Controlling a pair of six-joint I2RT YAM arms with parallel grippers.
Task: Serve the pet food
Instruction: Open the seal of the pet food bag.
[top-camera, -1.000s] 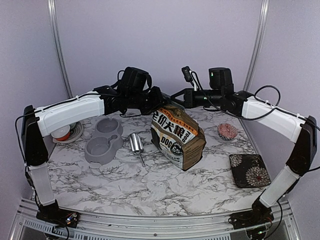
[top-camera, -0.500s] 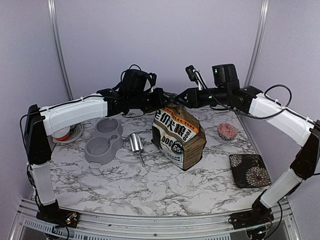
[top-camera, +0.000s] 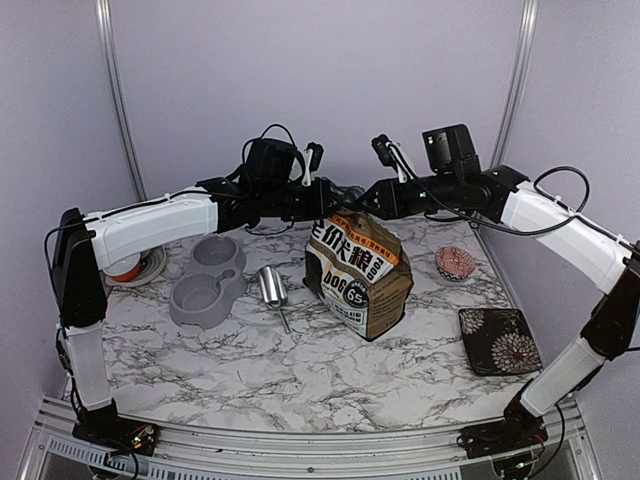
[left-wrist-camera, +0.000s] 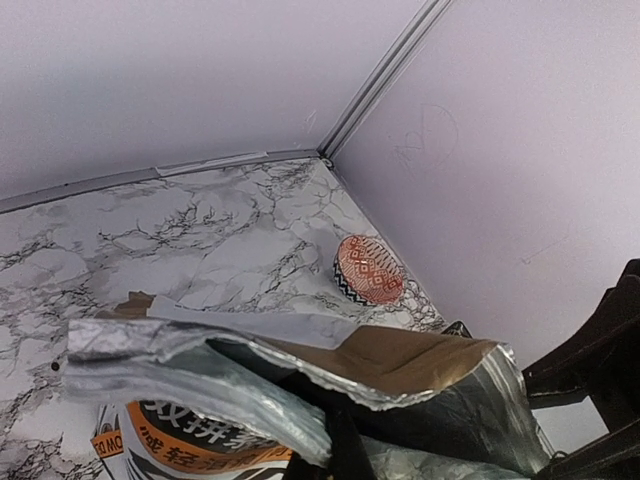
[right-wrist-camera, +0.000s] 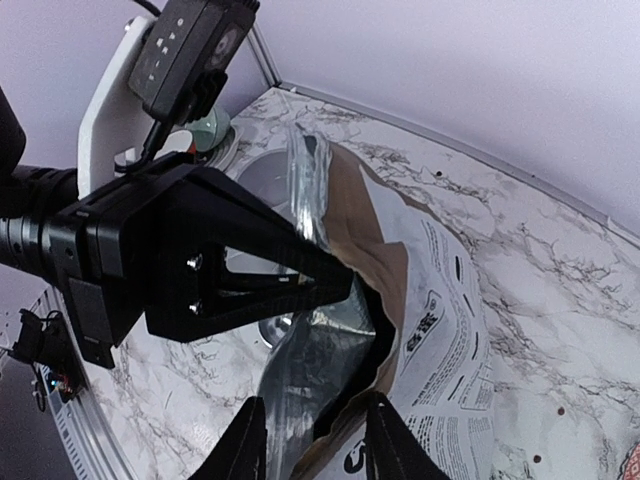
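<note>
The brown-and-white dog-food bag (top-camera: 355, 275) stands upright mid-table with its top torn open. My left gripper (top-camera: 328, 203) is shut on the bag's silver foil rim (left-wrist-camera: 200, 375); its black tip (right-wrist-camera: 335, 282) pinches that rim in the right wrist view. My right gripper (top-camera: 358, 200) hovers at the bag's mouth from the other side. In its own view it (right-wrist-camera: 315, 440) is open, its fingers (right-wrist-camera: 385, 440) standing apart over the dark foil opening (right-wrist-camera: 330, 370). The pet food is hidden inside the bag.
A grey double pet bowl (top-camera: 205, 285) and a metal scoop (top-camera: 272, 287) lie left of the bag. A red-patterned small bowl (top-camera: 454, 263) (left-wrist-camera: 368, 270) and a dark floral square plate (top-camera: 499, 340) sit right. A cup on a saucer (top-camera: 128, 265) stands far left.
My right arm has shifted sideways and its jaws, shut at the bag's top a second ago, have parted. The left gripper keeps its hold on the bag's rim.
</note>
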